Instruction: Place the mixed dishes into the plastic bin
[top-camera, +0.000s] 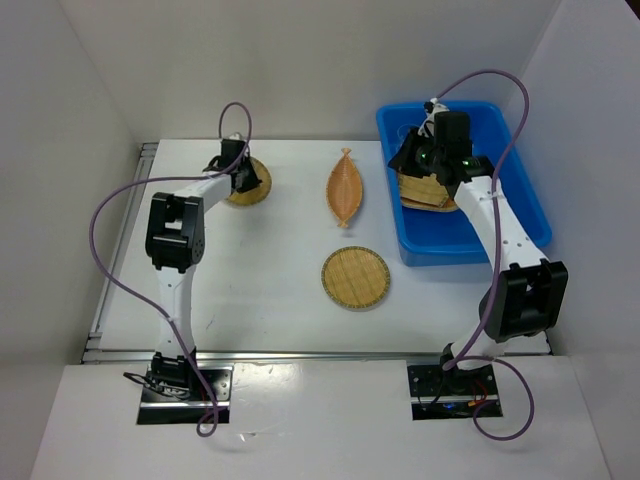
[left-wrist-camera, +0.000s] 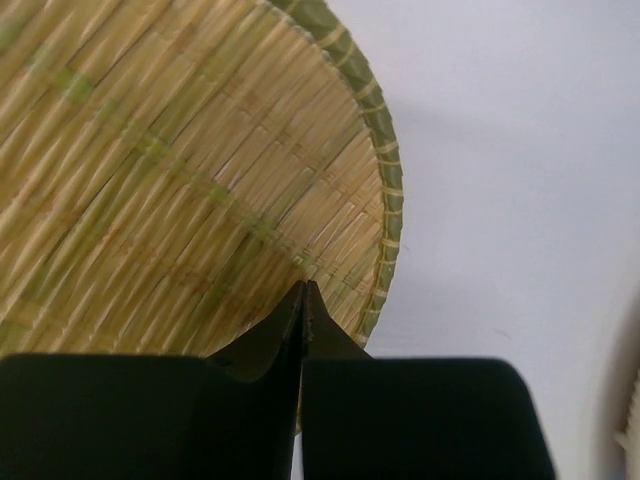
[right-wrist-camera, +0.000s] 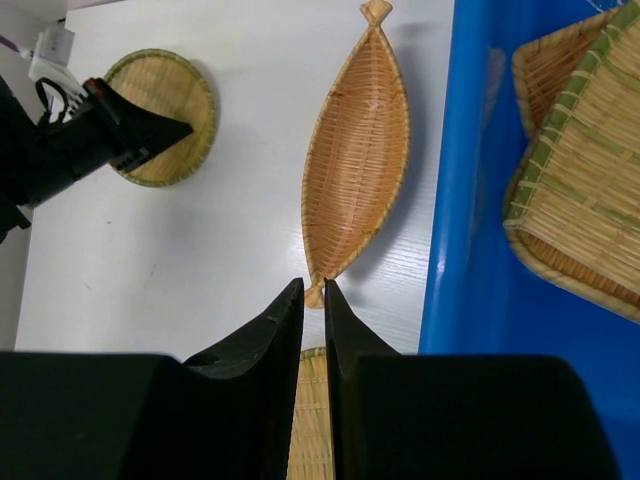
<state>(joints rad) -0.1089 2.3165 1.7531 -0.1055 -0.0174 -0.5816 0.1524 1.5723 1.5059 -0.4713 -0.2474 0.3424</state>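
Observation:
A round green-rimmed bamboo tray (top-camera: 250, 188) lies at the back left. My left gripper (top-camera: 243, 172) is shut and empty, its tip over that tray's inner edge (left-wrist-camera: 200, 170); whether it touches I cannot tell. A pointed leaf tray (top-camera: 346, 187) lies mid-table, and a second round tray (top-camera: 355, 277) lies nearer the front. The blue plastic bin (top-camera: 520, 215) at the back right holds stacked square-edged trays (top-camera: 428, 190). My right gripper (top-camera: 412, 155) hovers over the bin's left side, shut and empty (right-wrist-camera: 313, 285). I see a clear cup in the bin's back left corner.
White walls close in the table on three sides. The right wrist view shows the leaf tray (right-wrist-camera: 355, 160), the bin's left wall (right-wrist-camera: 470, 200), the left gripper (right-wrist-camera: 150, 130) and the back-left round tray (right-wrist-camera: 165, 100). Purple cables loop above both arms.

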